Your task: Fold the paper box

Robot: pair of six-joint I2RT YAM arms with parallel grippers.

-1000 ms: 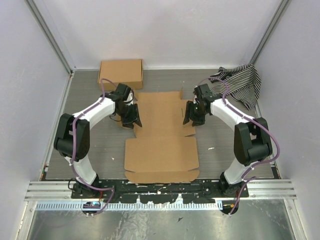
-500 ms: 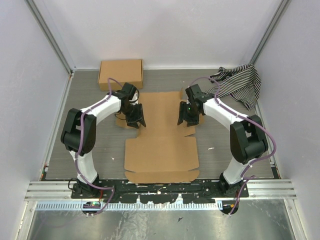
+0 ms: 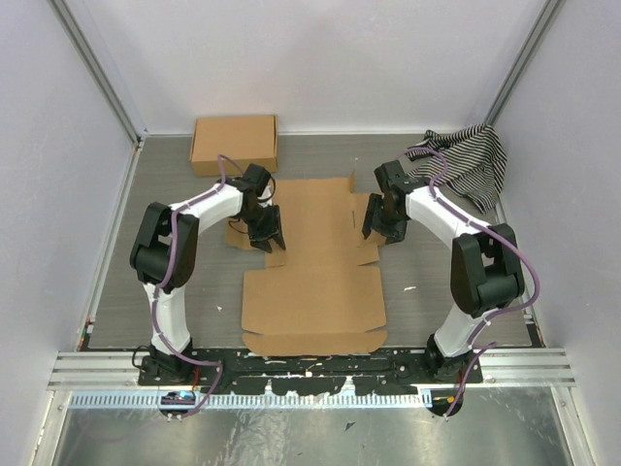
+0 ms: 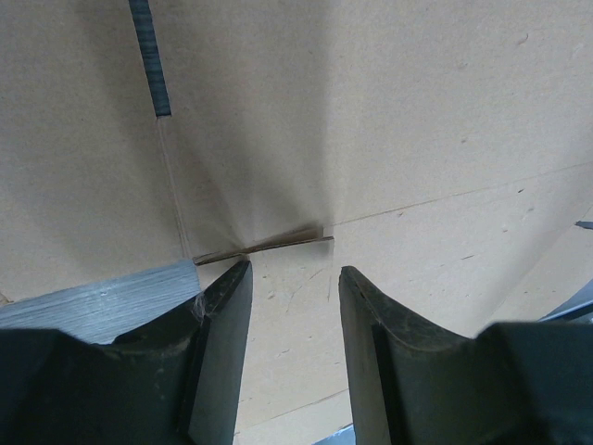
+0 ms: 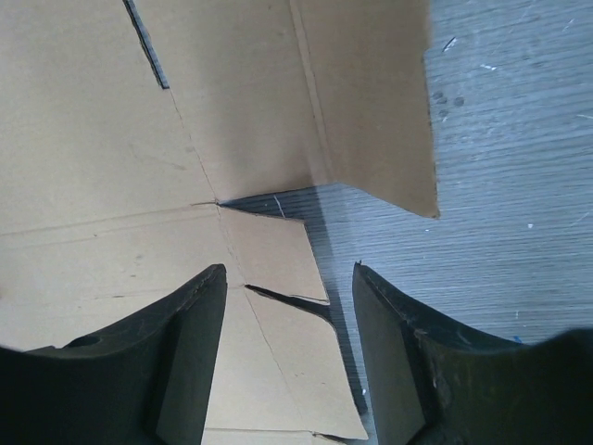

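At the upper left of the top view, a closed cardboard box (image 3: 234,144) sits on the grey bench (image 3: 175,282). Right of it, the paper box (image 3: 312,291) lies unfolded at frame centre. The left tool (image 3: 267,233) hangs over its left edge, fingers slightly apart, gripping nothing. The right tool (image 3: 376,225), parted wider and also empty, hovers by the sheet's right flap. A striped cloth (image 3: 466,165) lies at the upper right.

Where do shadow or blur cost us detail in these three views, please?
Top external: even light, sharp throughout. Left wrist: left gripper dark and soft-edged, shading the paper box just ahead. Right wrist: right gripper dark, cardboard and table grain crisp.
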